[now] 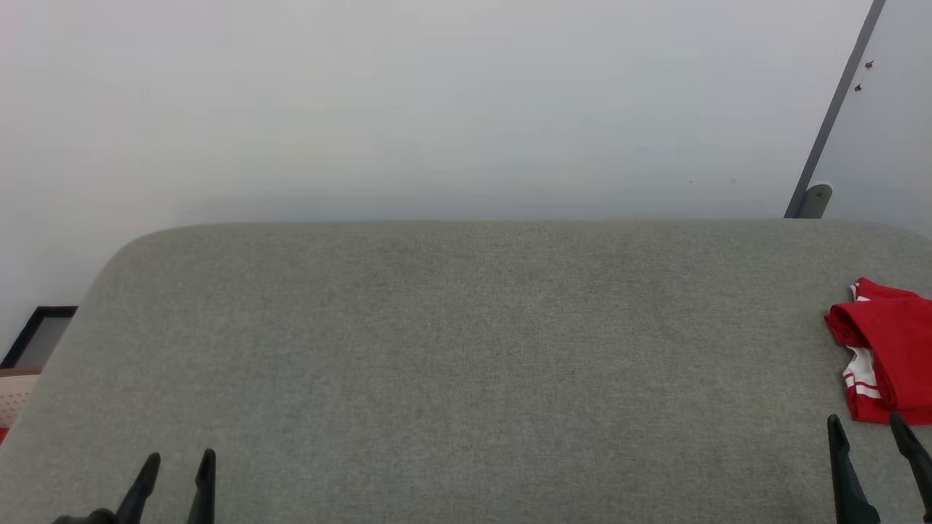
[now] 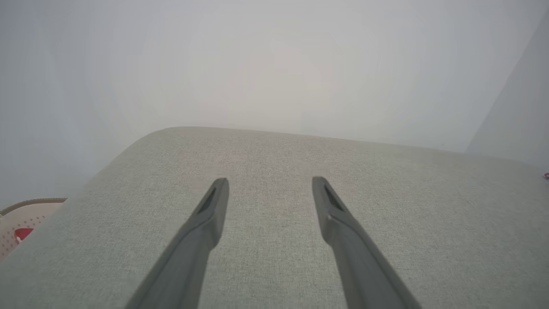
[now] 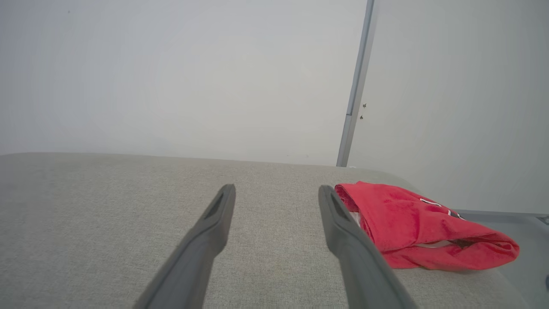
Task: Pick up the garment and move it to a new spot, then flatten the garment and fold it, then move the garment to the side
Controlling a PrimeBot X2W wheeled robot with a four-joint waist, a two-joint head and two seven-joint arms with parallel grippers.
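The garment (image 1: pixel 892 349), a red jersey with red-white striped trim, lies folded in a small bundle at the far right of the grey padded surface (image 1: pixel 466 349); the head view's edge cuts it off. In the right wrist view the garment (image 3: pixel 411 223) sits just right of my right finger. My right gripper (image 1: pixel 866 426) hovers open just in front of the bundle, with nothing between its fingers. Far off at the lower left, my left gripper (image 1: pixel 178 460) is open and empty; its wrist view shows the left gripper (image 2: pixel 270 182) over bare fabric.
A pale wall stands behind the surface, with a grey upright strip (image 1: pixel 837 116) at the right. The surface's rounded left corner (image 1: pixel 124 255) drops off toward a dark frame (image 1: pixel 36 335) and a pale dotted object (image 2: pixel 25 219) below.
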